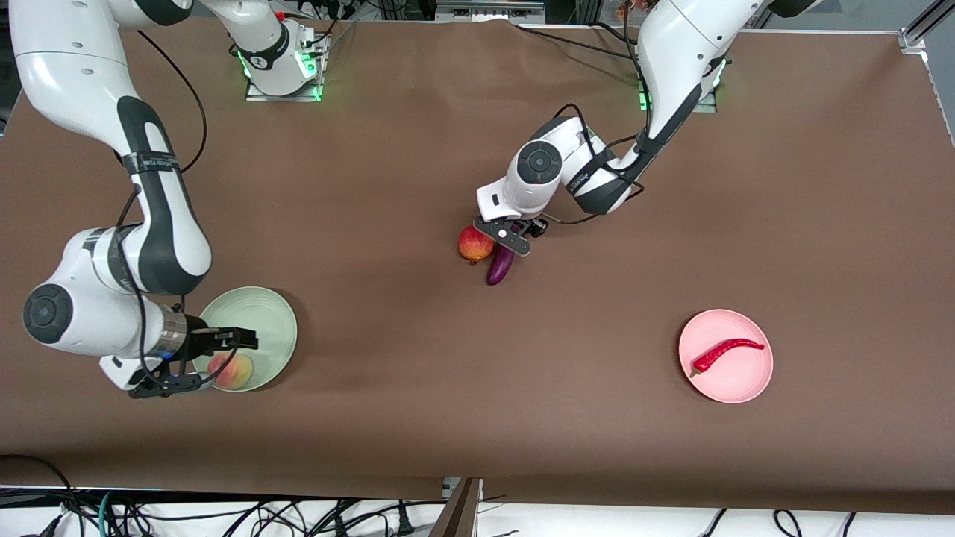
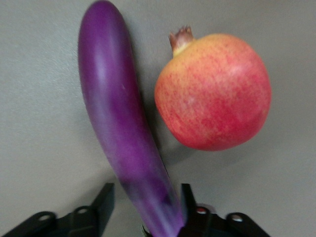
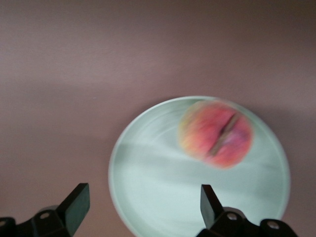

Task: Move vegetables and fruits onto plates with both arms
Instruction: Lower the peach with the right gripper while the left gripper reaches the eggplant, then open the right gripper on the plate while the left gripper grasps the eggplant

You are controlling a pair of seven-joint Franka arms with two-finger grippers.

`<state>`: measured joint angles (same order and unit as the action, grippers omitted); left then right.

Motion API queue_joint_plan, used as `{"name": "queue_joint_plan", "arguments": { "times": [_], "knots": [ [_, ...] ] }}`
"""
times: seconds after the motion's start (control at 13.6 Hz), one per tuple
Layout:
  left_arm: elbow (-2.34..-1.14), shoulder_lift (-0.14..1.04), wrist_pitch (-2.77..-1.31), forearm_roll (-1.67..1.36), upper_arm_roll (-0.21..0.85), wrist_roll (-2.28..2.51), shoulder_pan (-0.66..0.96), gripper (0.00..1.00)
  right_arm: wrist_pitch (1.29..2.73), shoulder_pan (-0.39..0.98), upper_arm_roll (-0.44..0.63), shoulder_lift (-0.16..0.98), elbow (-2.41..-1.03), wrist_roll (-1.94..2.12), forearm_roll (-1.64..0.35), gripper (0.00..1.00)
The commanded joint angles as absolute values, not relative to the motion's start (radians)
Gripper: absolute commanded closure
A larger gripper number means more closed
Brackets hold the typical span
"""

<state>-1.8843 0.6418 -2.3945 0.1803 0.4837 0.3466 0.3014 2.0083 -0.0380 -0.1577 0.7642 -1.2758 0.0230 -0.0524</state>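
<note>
The purple eggplant lies on the brown table near its middle, beside the red-orange pomegranate. My left gripper is down over the eggplant's stem end with its fingers on either side. One finger touches the eggplant and a gap shows at the other. My right gripper hovers open and empty over the pale green plate, where the peach lies. The red chili lies on the pink plate.
The two plates sit near opposite ends of the table, both nearer the front camera than the eggplant. Loose cables hang below the table's front edge. The arm bases stand along the back edge.
</note>
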Motion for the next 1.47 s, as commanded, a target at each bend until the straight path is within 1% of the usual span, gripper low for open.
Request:
{"name": "queue_joint_plan", "arguments": {
  "times": [0.0, 0.15, 0.22, 0.37, 0.59, 0.74, 0.81, 0.88, 0.96, 1.1, 1.18, 1.25, 1.4],
  "knots": [
    [-1.882, 0.653, -2.410, 0.207, 0.465, 0.360, 0.298, 0.63, 1.977, -0.046, -0.230, 0.764, -1.270, -0.130, -0.054, 0.01],
    [-1.879, 0.657, -2.410, 0.207, 0.457, 0.359, 0.298, 0.93, 1.948, -0.044, -0.296, 0.764, -1.278, -0.246, -0.054, 0.01],
    [-1.881, 0.652, -2.405, 0.209, 0.457, 0.356, 0.293, 1.00, 1.931, -0.043, -0.328, 0.764, -1.281, -0.291, -0.054, 0.00],
    [-1.882, 0.650, -2.398, 0.209, 0.454, 0.353, 0.270, 1.00, 1.881, -0.009, -0.350, 0.765, -1.289, -0.346, -0.054, 0.00],
    [-1.878, 0.631, -2.379, 0.210, 0.456, 0.342, 0.229, 1.00, 1.850, 0.109, -0.348, 0.772, -1.313, -0.360, -0.057, 0.00],
    [-1.865, 0.588, -2.317, 0.210, 0.456, 0.324, 0.197, 1.00, 1.865, 0.176, -0.348, 0.773, -1.330, -0.414, -0.061, 0.00],
    [-1.853, 0.557, -2.249, 0.210, 0.456, 0.324, 0.180, 1.00, 1.873, 0.208, -0.348, 0.773, -1.328, -0.448, -0.060, 0.00],
    [-1.817, 0.534, -2.165, 0.210, 0.456, 0.322, 0.161, 1.00, 1.891, 0.233, -0.348, 0.772, -1.328, -0.480, -0.060, 0.00],
    [-1.755, 0.523, -2.082, 0.210, 0.454, 0.319, 0.144, 1.00, 1.901, 0.253, -0.348, 0.772, -1.328, -0.501, -0.061, 0.00],
    [-1.630, 0.529, -1.920, 0.259, 0.451, 0.240, 0.098, 1.00, 1.907, 0.302, -0.348, 0.770, -1.325, -0.543, -0.060, 0.00],
    [-1.579, 0.538, -1.870, 0.291, 0.451, 0.171, 0.059, 1.00, 1.923, 0.326, -0.348, 0.770, -1.324, -0.573, -0.060, 0.00],
    [-1.542, 0.552, -1.859, 0.307, 0.449, 0.100, 0.023, 1.00, 1.954, 0.362, -0.348, 0.772, -1.324, -0.606, -0.057, 0.00],
    [-1.529, 0.566, -1.861, 0.334, 0.424, -0.039, -0.044, 1.00, 2.012, 0.437, -0.342, 0.785, -1.331, -0.658, -0.043, 0.00]
  ]
}}
